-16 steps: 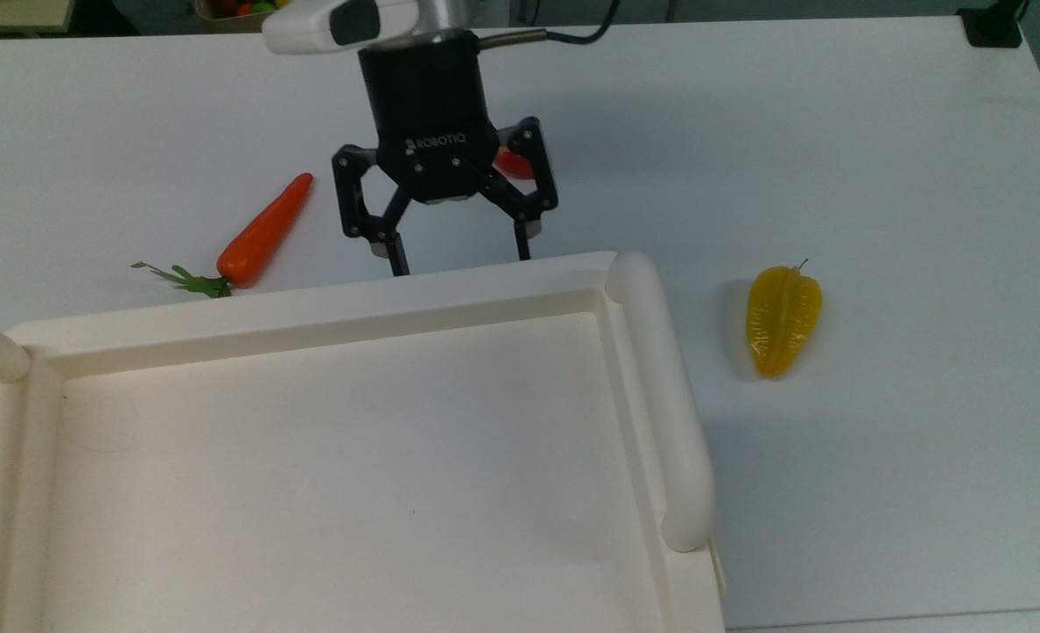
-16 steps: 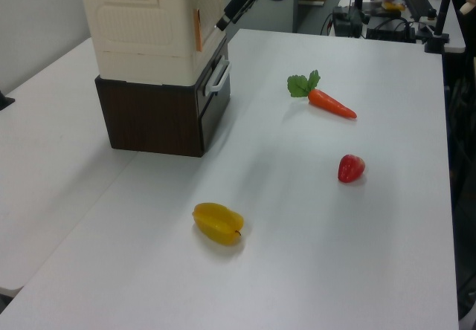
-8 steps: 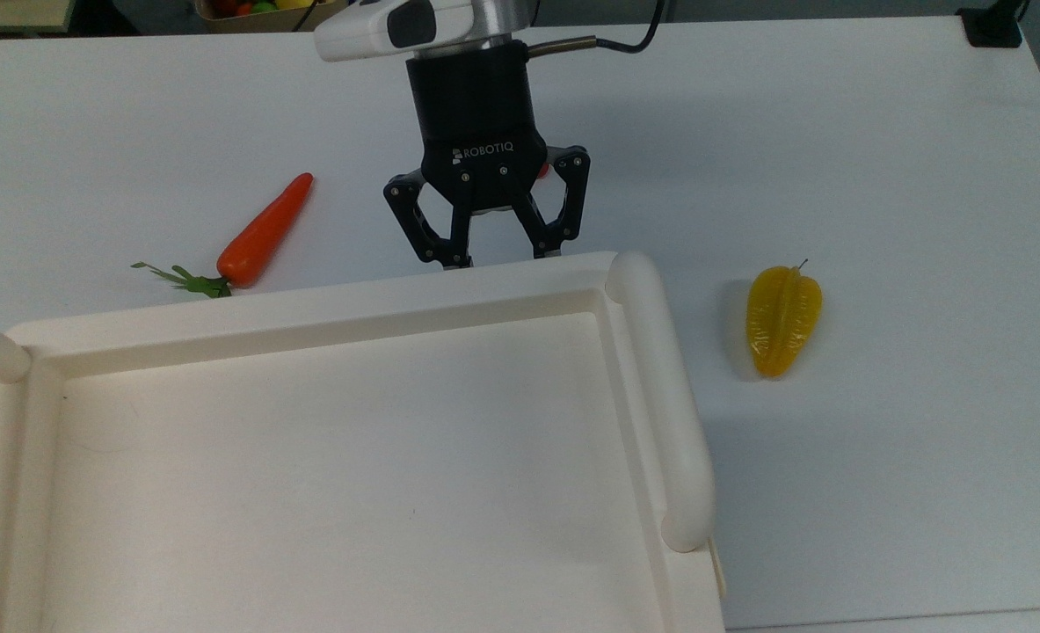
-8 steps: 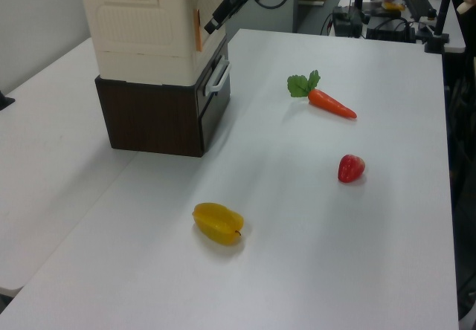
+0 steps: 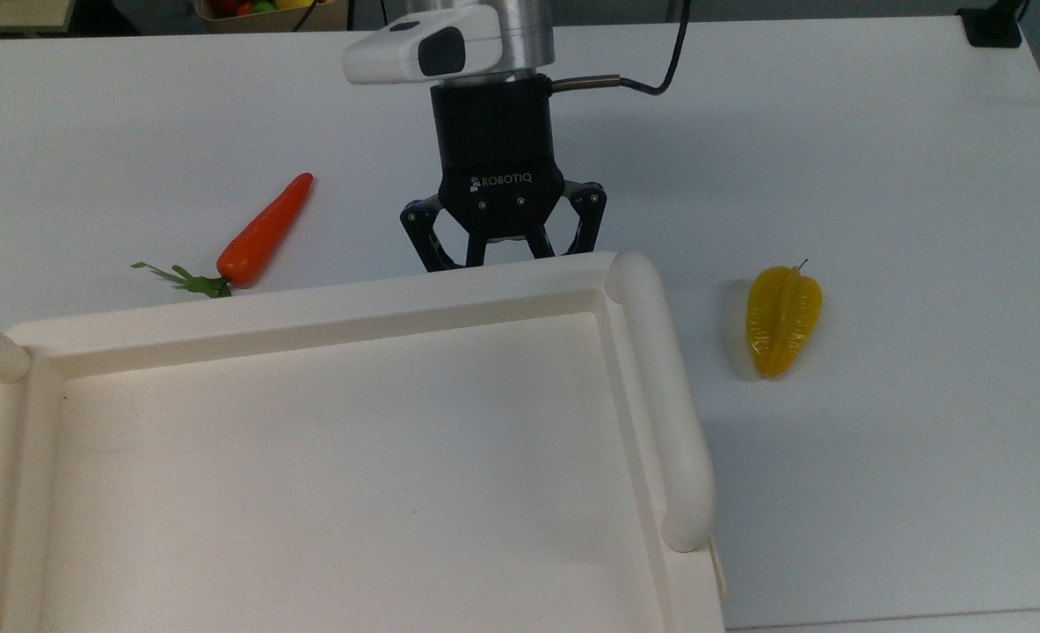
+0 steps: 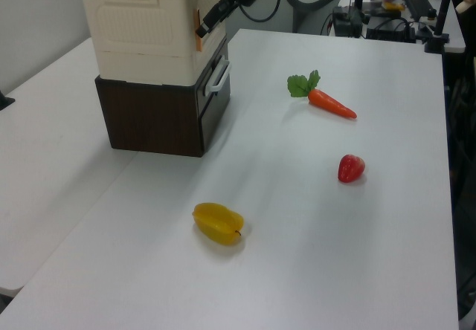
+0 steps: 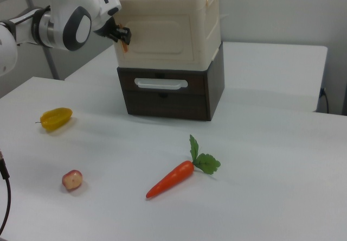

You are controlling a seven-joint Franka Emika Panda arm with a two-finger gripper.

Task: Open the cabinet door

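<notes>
Jaws sit at the cabinet door's edge, at the small orange tab that sticks out from it. I cannot tell whether they are clenched on the tab or only set about it, since the cabinet's top rim covers their tips in the top view. The black wrist reaches in at a slant from the open side of the worktop. My guess is that this lets a pull swing the panel outward on its far hinge. The door itself looks flush with the cream cabinet, so the opening is not yet begun.

The cabinet stands on a dark brown drawer unit with a pale bar handle. This raises the door to a height the arm can meet side-on. Box and base sit near the worktop edge on the left view's left, the door facing the broad free middle, where it has room to swing.

A toy carrot, a red strawberry and a yellow starfruit lie well apart on the worktop. All three are clear of the door's likely path, the carrot nearest to it.

The worktop is plain matte white and bears only these pieces. A further white table adjoins it. Beyond, the left view shows desks with cables and dark stands. The right view shows a pale grey wall.
</notes>
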